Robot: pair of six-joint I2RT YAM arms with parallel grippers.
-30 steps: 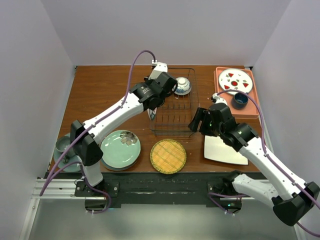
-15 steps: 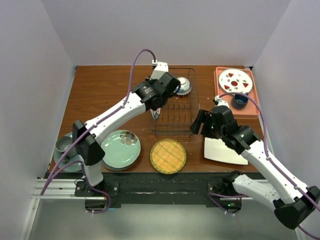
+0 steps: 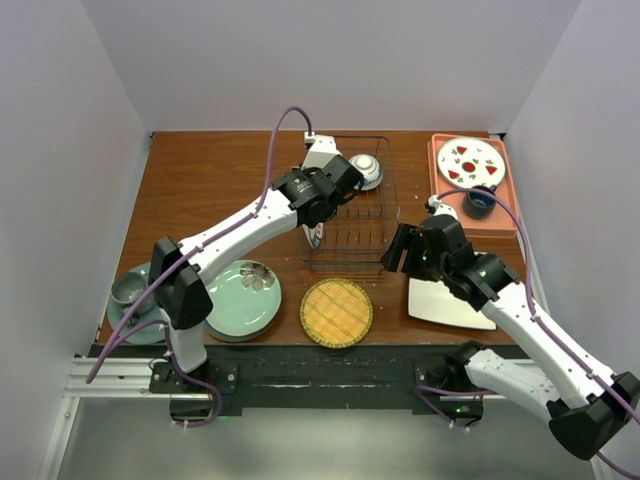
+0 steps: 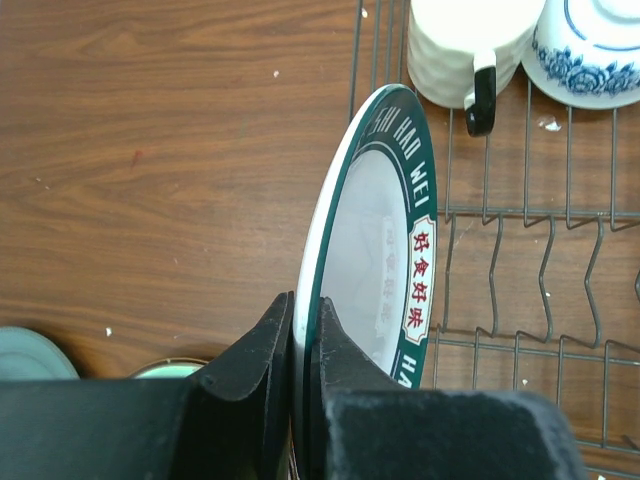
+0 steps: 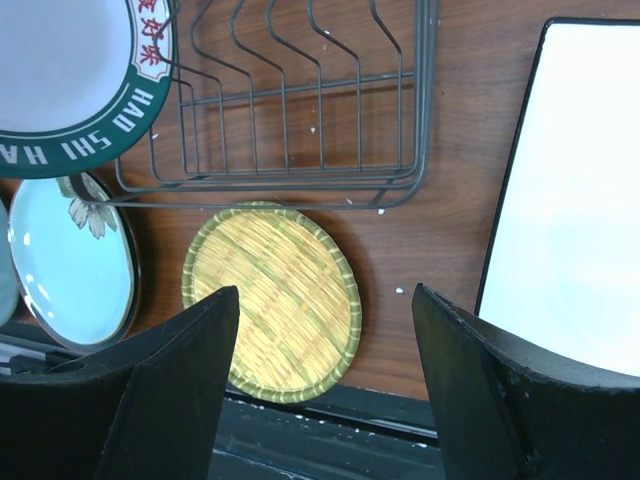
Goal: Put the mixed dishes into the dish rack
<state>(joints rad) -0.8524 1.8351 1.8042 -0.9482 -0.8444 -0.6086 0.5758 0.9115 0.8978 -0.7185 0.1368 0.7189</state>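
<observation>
The dark wire dish rack (image 3: 388,205) stands at the table's middle back. The blue-white patterned bowl (image 3: 365,170) and the cream mug (image 4: 470,45) sit at its far end. My left gripper (image 3: 318,212) is shut on the white plate with dark patterned rim (image 4: 370,230) and holds it on edge at the rack's left side. My right gripper (image 3: 400,248) is open and empty, above the table between the woven mat and the white square plate (image 3: 450,300). The pale green flower plate (image 3: 243,292) lies front left on a teal-blue plate (image 3: 235,335).
A round woven mat (image 3: 337,312) lies in front of the rack. A pink tray (image 3: 505,215) at back right holds a white plate with red marks (image 3: 470,160) and a dark blue cup (image 3: 481,200). A grey-green plate with a small grey cup (image 3: 128,290) is at the front left edge.
My left arm has carried the rimmed plate very slightly nearer, along the rack's left side. My right gripper has shifted slightly nearer, still open.
</observation>
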